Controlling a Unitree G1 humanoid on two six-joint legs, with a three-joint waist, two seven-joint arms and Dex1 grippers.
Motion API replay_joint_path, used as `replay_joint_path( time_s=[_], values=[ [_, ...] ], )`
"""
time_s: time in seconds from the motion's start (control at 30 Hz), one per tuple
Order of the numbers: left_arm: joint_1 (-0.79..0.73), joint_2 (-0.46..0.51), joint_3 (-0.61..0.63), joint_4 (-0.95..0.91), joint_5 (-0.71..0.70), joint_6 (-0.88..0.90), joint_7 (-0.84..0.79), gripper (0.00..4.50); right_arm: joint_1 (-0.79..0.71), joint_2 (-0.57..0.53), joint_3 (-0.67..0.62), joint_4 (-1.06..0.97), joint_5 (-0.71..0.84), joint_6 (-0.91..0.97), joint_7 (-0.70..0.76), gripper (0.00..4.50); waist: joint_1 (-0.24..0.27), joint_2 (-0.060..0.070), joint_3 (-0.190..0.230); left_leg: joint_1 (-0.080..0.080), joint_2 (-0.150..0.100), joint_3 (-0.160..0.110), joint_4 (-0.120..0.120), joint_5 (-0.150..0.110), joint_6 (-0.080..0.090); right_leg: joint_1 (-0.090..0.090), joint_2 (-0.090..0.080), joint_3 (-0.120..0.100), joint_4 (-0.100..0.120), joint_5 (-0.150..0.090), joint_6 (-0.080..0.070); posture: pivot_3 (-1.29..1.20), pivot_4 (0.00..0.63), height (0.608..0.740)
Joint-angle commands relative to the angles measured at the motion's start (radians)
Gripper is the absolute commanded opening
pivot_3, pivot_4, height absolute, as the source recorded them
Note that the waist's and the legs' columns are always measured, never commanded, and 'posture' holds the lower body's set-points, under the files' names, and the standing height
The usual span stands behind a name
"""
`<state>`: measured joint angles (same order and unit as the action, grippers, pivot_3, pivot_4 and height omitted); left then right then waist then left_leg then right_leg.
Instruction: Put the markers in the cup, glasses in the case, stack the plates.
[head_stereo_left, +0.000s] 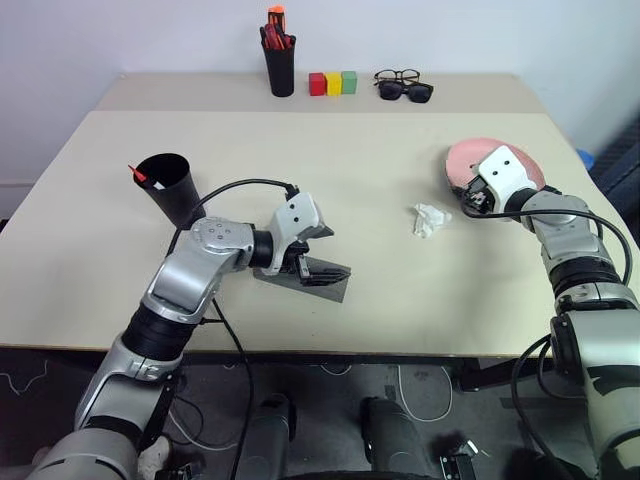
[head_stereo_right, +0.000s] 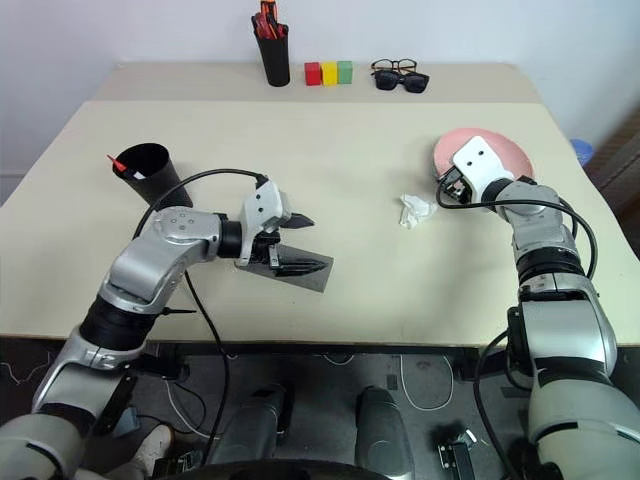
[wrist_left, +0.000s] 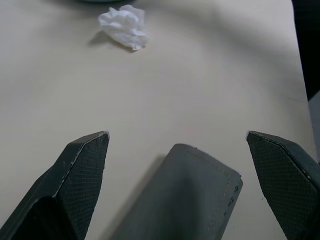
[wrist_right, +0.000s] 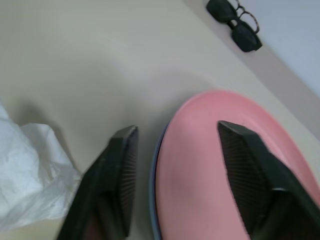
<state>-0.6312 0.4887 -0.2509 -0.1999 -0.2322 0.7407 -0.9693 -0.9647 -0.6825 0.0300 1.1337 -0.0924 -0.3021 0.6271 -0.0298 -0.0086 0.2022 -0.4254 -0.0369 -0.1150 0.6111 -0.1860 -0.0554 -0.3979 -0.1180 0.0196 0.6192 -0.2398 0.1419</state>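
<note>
The salmon pink plate (wrist_right: 225, 165) lies on the light blue plate, whose rim (wrist_right: 152, 200) peeks out beneath it, at the table's right. My right gripper (wrist_right: 177, 127) is open, one finger outside the stacked rims and one over the pink plate. The grey case (wrist_left: 190, 195) lies near the front left with its lid down. My left gripper (wrist_left: 176, 135) is open just above the case, a finger to each side. The black cup (head_stereo_left: 170, 185) stands tilted at the left with a red marker (head_stereo_left: 138, 175) poking out. The glasses are in view.
A crumpled white tissue (head_stereo_left: 430, 220) lies between the case and the plates. Along the back stand a black pen holder (head_stereo_left: 281, 62) with orange-red pens, three coloured blocks (head_stereo_left: 333, 83), clear spectacles (head_stereo_left: 397, 75) and dark sunglasses (head_stereo_left: 408, 92).
</note>
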Motion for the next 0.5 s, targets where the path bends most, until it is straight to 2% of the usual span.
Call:
replay_joint_path(
  time_s=[0.03,0.13,0.27,0.37,0.5],
  values=[
    [0.005,0.007,0.024,-0.045,-0.031,0.012,0.015,4.5,0.015,-0.009,-0.11,-0.14,0.152,0.082,0.116,2.4,-0.003,0.0,0.0,0.0,0.0,0.0,0.0,0.0,0.0,0.0,0.0,0.0,0.0,0.0,0.0,0.0,0.15,0.74],
    [0.003,0.011,0.022,-0.031,-0.038,0.007,0.02,4.5,0.144,-0.018,-0.169,-0.398,0.3,0.31,0.248,2.4,-0.007,0.0,0.0,0.001,0.0,-0.001,0.001,0.0,0.0,0.001,0.0,0.0,0.001,0.0,0.0,0.0,0.15,0.74],
    [-0.018,0.007,0.02,0.002,-0.042,-0.006,0.019,4.5,0.358,-0.041,-0.195,-0.739,0.44,0.634,0.319,2.4,-0.005,0.0,0.0,0.002,0.0,-0.001,0.001,0.0,0.0,0.001,0.0,0.0,0.003,0.0,0.001,0.0,0.15,0.74],
    [-0.028,0.005,0.016,0.013,-0.046,-0.013,0.015,4.5,0.429,-0.02,-0.207,-0.823,0.475,0.74,0.289,2.4,-0.011,0.001,0.0,0.002,0.0,-0.001,0.002,0.0,0.0,0.001,0.0,0.0,0.004,0.0,0.0,0.0,0.15,0.74],
    [-0.035,0.009,0.018,0.013,-0.05,-0.012,0.014,4.5,0.447,0.024,-0.184,-0.794,0.446,0.737,0.234,2.4,-0.017,0.0,0.0,0.004,0.0,0.0,0.003,0.0,0.0,0.001,0.0,0.001,0.004,-0.001,-0.006,0.0,0.15,0.74]
  ],
)
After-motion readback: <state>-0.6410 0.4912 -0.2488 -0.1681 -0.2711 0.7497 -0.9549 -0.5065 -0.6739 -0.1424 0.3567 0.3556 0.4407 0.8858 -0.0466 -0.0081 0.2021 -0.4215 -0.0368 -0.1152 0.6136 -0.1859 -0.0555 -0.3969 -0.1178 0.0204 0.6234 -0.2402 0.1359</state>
